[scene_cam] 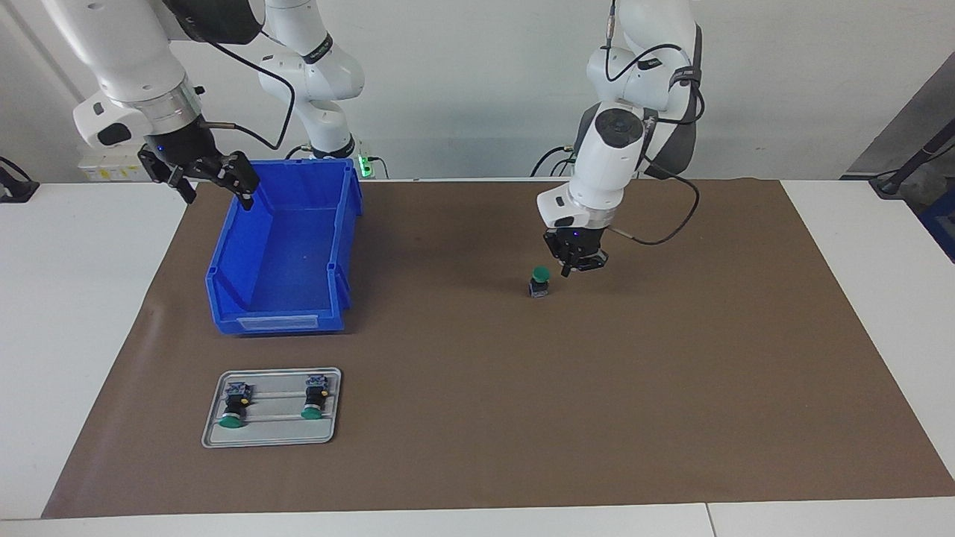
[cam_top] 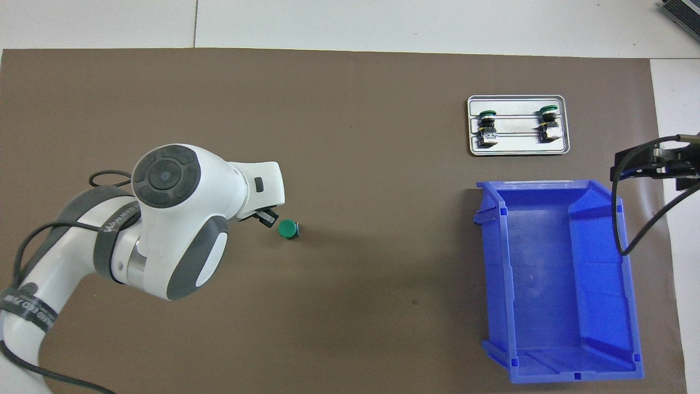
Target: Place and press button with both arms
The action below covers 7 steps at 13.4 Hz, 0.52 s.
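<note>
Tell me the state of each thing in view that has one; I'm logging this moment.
Green-capped black push button: upright on the brown mat, cap up, not gripped.
Left end effector: shut, empty, beside that button's cap.
Right end effector: open, empty, over the bin's rim.
Blue plastic bin: upright, empty.
Grey metal tray: flat on the mat, holding two green-capped buttons lying on their sides.
</note>
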Each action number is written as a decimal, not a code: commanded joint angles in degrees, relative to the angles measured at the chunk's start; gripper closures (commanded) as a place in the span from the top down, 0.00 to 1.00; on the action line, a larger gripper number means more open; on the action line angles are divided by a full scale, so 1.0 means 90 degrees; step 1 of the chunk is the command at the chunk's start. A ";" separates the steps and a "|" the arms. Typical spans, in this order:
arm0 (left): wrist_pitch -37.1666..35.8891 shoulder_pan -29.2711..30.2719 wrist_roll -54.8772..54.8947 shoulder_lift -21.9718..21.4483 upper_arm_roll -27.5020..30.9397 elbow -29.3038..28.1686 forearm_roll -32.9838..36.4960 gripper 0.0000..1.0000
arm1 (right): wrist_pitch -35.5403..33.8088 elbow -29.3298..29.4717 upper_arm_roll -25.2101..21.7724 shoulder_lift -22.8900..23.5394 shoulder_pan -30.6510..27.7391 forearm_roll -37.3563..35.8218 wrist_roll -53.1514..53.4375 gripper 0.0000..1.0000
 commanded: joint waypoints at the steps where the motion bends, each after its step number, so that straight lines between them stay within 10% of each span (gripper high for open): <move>1: -0.0509 0.0478 -0.0154 -0.0143 0.0007 0.0088 0.0158 0.64 | -0.0069 -0.0020 0.0032 -0.0019 -0.0023 0.0026 0.0062 1.00; 2: -0.0558 0.0769 -0.0115 -0.0201 0.0007 0.0088 0.0158 0.97 | -0.0079 -0.0020 0.0032 -0.0028 -0.0023 0.0026 0.0062 1.00; 7: -0.0988 0.1932 -0.0154 -0.0708 0.0026 0.0117 0.0158 0.99 | -0.0069 -0.0049 0.0032 -0.0038 -0.0023 0.0026 0.0062 1.00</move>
